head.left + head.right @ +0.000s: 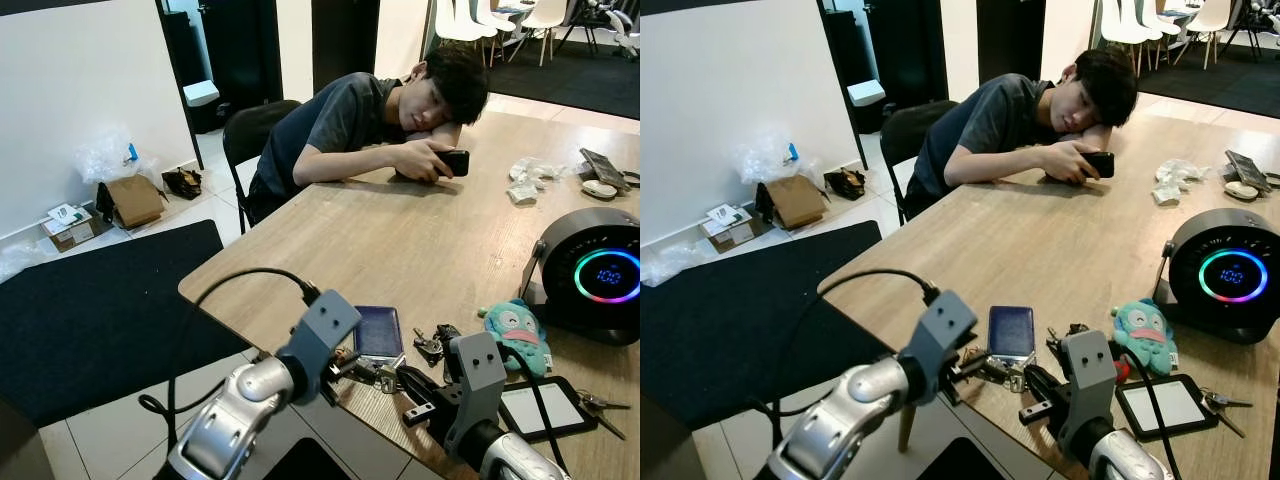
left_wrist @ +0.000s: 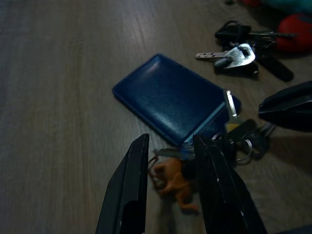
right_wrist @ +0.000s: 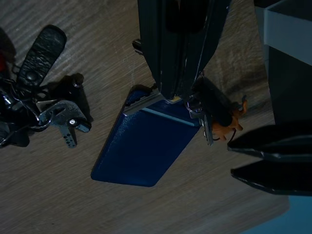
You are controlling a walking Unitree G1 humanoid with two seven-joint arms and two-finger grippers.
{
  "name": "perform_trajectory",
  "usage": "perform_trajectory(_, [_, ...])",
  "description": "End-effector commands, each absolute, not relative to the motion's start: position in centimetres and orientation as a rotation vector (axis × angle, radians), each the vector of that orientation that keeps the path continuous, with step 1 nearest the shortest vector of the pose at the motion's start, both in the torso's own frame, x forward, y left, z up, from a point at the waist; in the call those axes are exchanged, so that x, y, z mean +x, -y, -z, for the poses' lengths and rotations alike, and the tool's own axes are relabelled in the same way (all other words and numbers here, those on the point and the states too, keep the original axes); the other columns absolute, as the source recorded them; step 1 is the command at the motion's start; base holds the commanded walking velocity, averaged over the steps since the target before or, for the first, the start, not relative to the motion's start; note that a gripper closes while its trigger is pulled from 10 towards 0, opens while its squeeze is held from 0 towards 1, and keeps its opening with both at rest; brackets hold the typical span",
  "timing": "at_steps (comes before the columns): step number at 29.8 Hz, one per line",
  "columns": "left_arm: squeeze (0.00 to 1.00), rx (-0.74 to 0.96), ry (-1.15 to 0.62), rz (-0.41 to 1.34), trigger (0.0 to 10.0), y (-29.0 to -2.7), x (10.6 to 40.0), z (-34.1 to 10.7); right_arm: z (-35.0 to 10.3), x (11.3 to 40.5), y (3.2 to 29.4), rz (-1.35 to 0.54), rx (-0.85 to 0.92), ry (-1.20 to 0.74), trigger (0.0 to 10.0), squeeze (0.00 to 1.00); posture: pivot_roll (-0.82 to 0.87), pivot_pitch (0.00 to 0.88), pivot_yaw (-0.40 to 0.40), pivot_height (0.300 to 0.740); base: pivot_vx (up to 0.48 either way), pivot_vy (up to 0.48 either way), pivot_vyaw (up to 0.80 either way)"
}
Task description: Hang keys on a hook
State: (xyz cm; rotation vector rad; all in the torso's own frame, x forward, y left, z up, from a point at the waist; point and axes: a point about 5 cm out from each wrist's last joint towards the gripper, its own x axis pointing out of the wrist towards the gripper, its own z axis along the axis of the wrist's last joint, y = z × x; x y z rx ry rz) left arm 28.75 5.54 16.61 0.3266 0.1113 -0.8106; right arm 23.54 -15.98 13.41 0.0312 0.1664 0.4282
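Three key bunches lie on the surface (image 1: 400, 240). The nearest keys (image 2: 234, 139) (orange animal charm (image 2: 173, 181)) touch the blue wallet's (image 2: 170, 100) corner, one silver key across it; the right gripper (image 3: 178, 95) is close to them, while the left gripper (image 2: 170, 161), fingers apart, straddles the charm.

Wooden table (image 1: 400, 240). Near its front edge, a flat blue case (image 1: 379, 332). Just beside the case, keys with an orange toy (image 2: 176, 179); past it, a second key bunch (image 1: 432, 343), a teal plush toy (image 1: 516, 330) and a round black speaker (image 1: 590, 275). Far behind the case, crumpled plastic (image 1: 527, 178).
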Motion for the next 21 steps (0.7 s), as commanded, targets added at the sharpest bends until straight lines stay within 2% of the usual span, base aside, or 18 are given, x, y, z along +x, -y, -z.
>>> perform_trajectory(1, [0.0,0.37,-0.121,0.781,10.0,-6.6,29.4,-16.6,-12.9,23.5,15.9,-0.432,0.036,-0.182,10.0,0.0,-0.01,0.143,0.088,0.74,0.0,0.0,0.0])
perform_trajectory(4, [0.04,0.374,-0.13,0.767,10.0,-6.8,29.6,-16.4,-12.9,23.6,15.8,-0.432,0.036,-0.18,10.0,0.0,-0.01,0.143,0.089,0.74,0.0,0.0,0.0])
perform_trajectory(5, [0.65,0.37,-0.13,0.768,10.0,-6.7,29.6,-16.4,-13.0,23.6,15.8,-0.434,0.037,-0.179,10.0,0.0,-0.01,0.142,0.088,0.74,0.0,0.0,0.0])
perform_trajectory(6, [0.65,0.37,-0.13,0.768,10.0,-6.7,29.6,-16.4,-13.0,23.6,15.8,-0.434,0.037,-0.179,10.0,0.0,-0.01,0.142,0.088,0.74,0.0,0.0,0.0])
perform_trajectory(7, [1.0,0.365,-0.134,0.782,10.0,-6.5,29.6,-16.4,-13.0,23.5,15.7,-0.435,0.038,-0.177,10.0,0.0,-0.01,0.143,0.09,0.74,0.0,0.0,0.0])
perform_trajectory(12, [1.0,0.333,-0.165,0.812,10.0,-6.9,29.3,-16.3,-13.0,23.5,15.8,-0.433,0.037,-0.176,10.0,0.0,-0.01,0.145,0.092,0.74,0.0,0.0,0.0])
perform_trajectory(13, [0.0,0.314,-0.176,0.814,10.0,-7.3,29.3,-16.3,-13.0,23.5,15.8,-0.432,0.036,-0.176,10.0,0.0,-0.01,0.146,0.092,0.74,0.0,0.0,0.0])
perform_trajectory(21, [0.0,0.365,-0.228,0.81,10.0,-8.8,29.3,-14.9,-12.9,23.4,15.7,-0.435,0.038,-0.178,10.0,0.0,-0.01,0.149,0.091,0.74,0.0,0.0,0.0])
